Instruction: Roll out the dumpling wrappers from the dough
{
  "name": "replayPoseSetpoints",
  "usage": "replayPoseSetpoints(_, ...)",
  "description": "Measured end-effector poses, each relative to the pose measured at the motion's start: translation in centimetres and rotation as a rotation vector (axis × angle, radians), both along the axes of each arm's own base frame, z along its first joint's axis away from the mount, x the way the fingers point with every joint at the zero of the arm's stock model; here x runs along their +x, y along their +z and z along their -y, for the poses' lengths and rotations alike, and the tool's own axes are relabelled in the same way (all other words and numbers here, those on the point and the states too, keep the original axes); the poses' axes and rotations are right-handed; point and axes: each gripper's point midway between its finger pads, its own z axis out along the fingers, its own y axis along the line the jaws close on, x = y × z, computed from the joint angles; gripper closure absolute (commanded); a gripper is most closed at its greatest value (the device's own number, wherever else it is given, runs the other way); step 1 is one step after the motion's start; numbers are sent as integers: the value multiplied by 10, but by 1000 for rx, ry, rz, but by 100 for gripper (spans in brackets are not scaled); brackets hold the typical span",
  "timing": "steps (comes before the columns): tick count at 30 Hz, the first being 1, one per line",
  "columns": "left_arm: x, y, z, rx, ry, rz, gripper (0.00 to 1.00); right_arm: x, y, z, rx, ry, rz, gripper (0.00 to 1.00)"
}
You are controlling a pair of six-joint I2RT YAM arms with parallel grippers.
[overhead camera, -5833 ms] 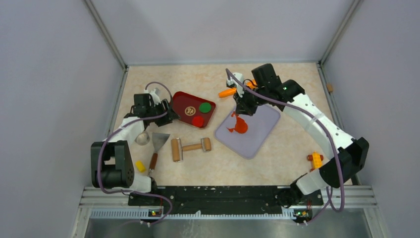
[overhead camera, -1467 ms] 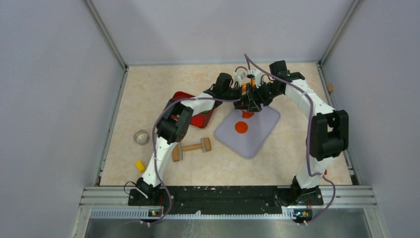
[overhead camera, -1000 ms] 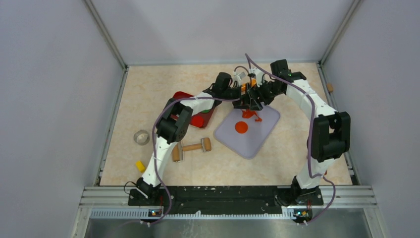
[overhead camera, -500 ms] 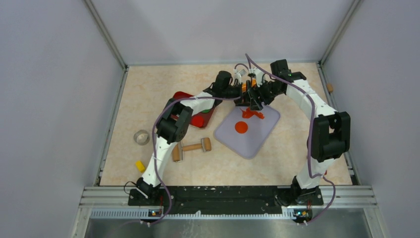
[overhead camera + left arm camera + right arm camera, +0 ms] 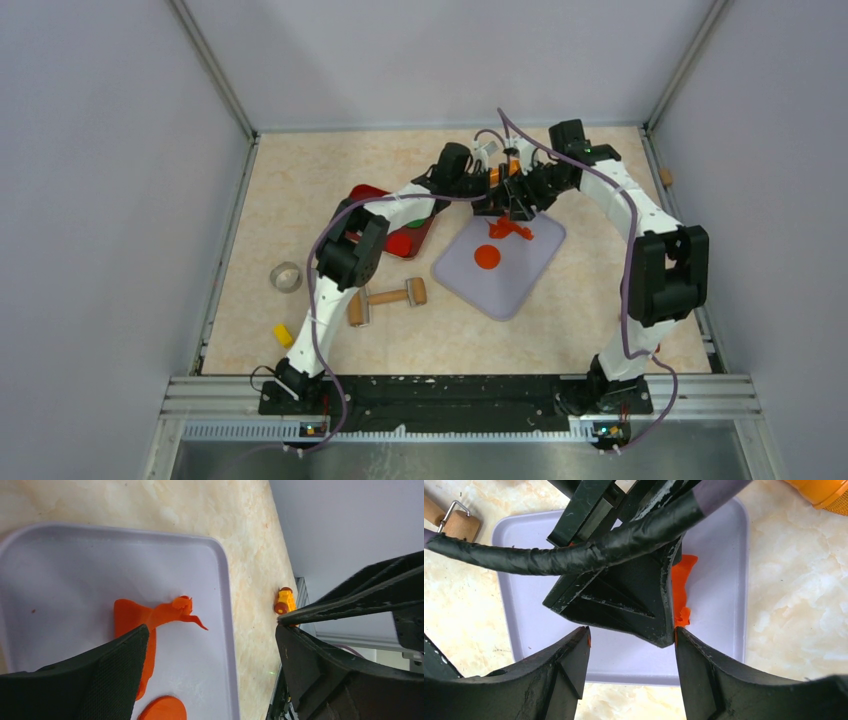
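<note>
Spread out since a second ago, dough scrap (image 5: 512, 230) sprawls crosswise on the tray (image 5: 520, 280) — round dumpling wrapper (image 5: 487, 257) flat beside it, no long axis — while left gripper (image 5: 212, 630) and right gripper (image 5: 631, 632) gape, empty.

Plastic tray (image 5: 505, 292), wooden roller (image 5: 385, 297) — matt clay disc (image 5: 487, 257)

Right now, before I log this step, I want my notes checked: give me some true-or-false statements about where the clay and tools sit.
1. The round orange-red disc lies on the lavender tray. True.
2. The rolling pin lies on the lavender tray. False: it lies on the table, left of the tray.
3. The left fingers stand wide apart. True.
4. The ragged clay scrap lies off the tray. False: it lies on the tray, toward its far end, beyond the disc.
</note>
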Motion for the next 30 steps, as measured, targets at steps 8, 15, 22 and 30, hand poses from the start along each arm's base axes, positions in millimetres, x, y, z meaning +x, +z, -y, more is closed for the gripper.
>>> replayPoseSetpoints(8, -1, -30, -33, 90, 65, -34, 2, 2, 33, -1, 48, -2, 23, 37)
replayPoseSetpoints(15, -19, 9, -95, 127, 72, 28, 1, 2, 65, 6, 95, -34, 84, 39)
replayPoseSetpoints(22, -42, 106, -172, 305, 127, 457, 1, -19, 85, 17, 106, -93, 197, 32)
replayPoseSetpoints(30, -60, 95, -313, 647, 287, 520, 11, -57, 93, 34, 139, -229, 305, 22)
